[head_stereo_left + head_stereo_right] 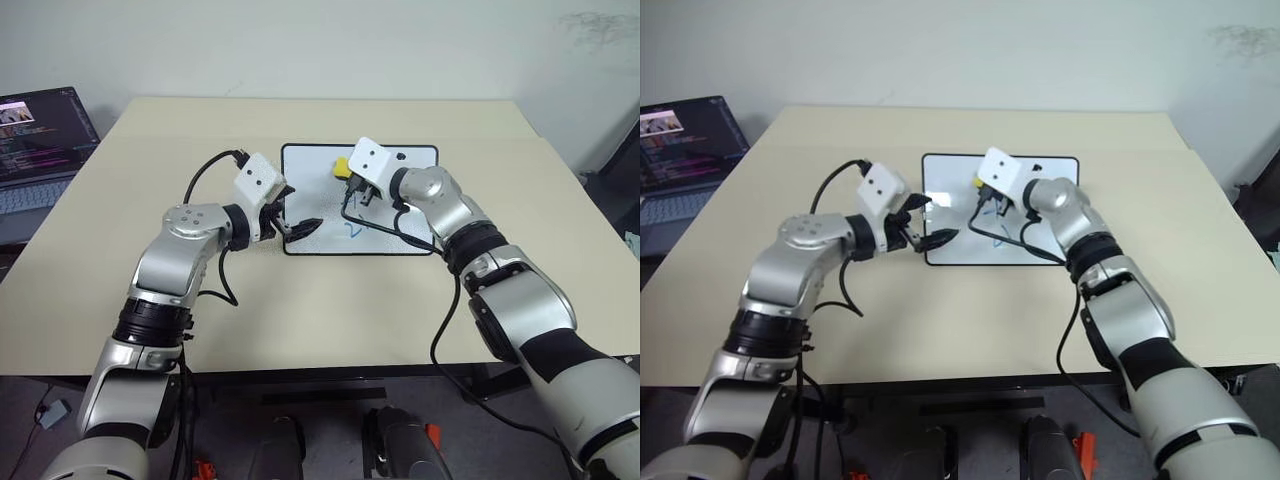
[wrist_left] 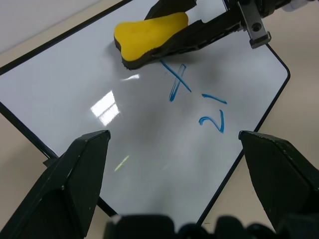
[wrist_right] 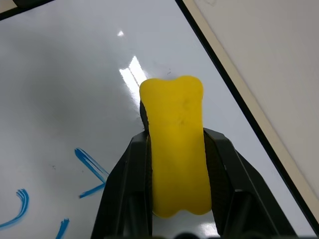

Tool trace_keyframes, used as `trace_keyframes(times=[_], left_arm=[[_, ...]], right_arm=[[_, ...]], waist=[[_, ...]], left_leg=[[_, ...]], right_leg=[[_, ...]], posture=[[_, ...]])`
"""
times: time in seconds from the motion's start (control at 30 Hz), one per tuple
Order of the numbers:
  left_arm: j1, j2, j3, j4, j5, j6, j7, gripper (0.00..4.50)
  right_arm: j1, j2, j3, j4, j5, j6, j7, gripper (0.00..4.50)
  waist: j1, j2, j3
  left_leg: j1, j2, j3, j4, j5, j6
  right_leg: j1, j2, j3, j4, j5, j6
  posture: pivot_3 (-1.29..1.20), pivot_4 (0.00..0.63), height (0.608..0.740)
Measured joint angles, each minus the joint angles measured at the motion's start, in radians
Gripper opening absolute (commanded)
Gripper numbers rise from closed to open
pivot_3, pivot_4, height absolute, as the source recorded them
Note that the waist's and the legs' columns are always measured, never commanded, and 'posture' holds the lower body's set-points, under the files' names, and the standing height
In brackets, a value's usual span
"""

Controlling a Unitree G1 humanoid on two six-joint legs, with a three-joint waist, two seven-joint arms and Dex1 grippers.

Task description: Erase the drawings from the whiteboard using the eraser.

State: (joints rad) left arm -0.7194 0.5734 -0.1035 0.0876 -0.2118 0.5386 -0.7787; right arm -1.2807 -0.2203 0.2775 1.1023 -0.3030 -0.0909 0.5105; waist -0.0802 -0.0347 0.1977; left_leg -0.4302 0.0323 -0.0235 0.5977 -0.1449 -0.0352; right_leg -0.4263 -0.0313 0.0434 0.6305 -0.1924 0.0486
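A laptop [image 1: 40,140] sits at the worktop's [image 1: 150,300] left edge. The left tool [image 1: 296,226] hangs open over the whiteboard's [image 1: 310,160] left edge. The right tool [image 3: 175,149] grips the yellow eraser [image 3: 175,149] above the board, close to the blue drawings [image 2: 199,99], a cross and a "21"

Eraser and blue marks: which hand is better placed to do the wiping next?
The right hand. It is shut on the yellow eraser over the whiteboard, beside the blue cross. The left hand is open and holds nothing, near the board's edge.
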Motion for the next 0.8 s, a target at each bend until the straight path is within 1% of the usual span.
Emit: trace_keyframes(times=[0.3,0.43,0.63,0.8], left_arm=[[-0.003,-0.001,-0.010,0.006,0.008,-0.002,-0.010,4.50],[-0.010,-0.003,-0.010,0.022,0.015,-0.005,-0.018,4.50],[-0.010,-0.009,-0.010,0.026,0.018,-0.006,-0.019,4.50],[-0.011,-0.010,-0.010,0.028,0.019,-0.007,-0.019,4.50]], right_arm=[[0.016,-0.133,-0.003,-0.008,0.000,-0.012,-0.007,1.07],[0.031,-0.162,-0.002,-0.018,0.000,-0.018,-0.003,1.07],[0.035,-0.151,-0.001,-0.029,-0.001,-0.012,-0.001,1.07],[0.039,-0.079,0.016,-0.050,-0.004,0.001,0.010,1.07]], waist=[[0.020,0.000,0.000],[0.022,0.000,0.000],[0.021,0.000,0.000],[0.002,0.000,0.000]], left_leg=[[0.000,0.000,0.000,0.000,0.000,0.000],[0.000,0.000,0.000,0.001,0.000,0.000],[0.000,0.000,0.000,0.002,0.000,0.000],[0.001,0.000,0.000,0.002,0.000,0.000]], right_leg=[[0.000,0.000,0.000,0.000,0.000,0.000],[0.001,0.000,0.000,0.000,0.000,0.000],[0.001,0.000,0.000,0.000,0.000,0.000],[0.001,0.000,0.001,0.001,0.000,0.000]], posture=[[0.00,0.150,0.740],[0.00,0.150,0.740],[0.00,0.150,0.740],[0.00,0.150,0.740]])
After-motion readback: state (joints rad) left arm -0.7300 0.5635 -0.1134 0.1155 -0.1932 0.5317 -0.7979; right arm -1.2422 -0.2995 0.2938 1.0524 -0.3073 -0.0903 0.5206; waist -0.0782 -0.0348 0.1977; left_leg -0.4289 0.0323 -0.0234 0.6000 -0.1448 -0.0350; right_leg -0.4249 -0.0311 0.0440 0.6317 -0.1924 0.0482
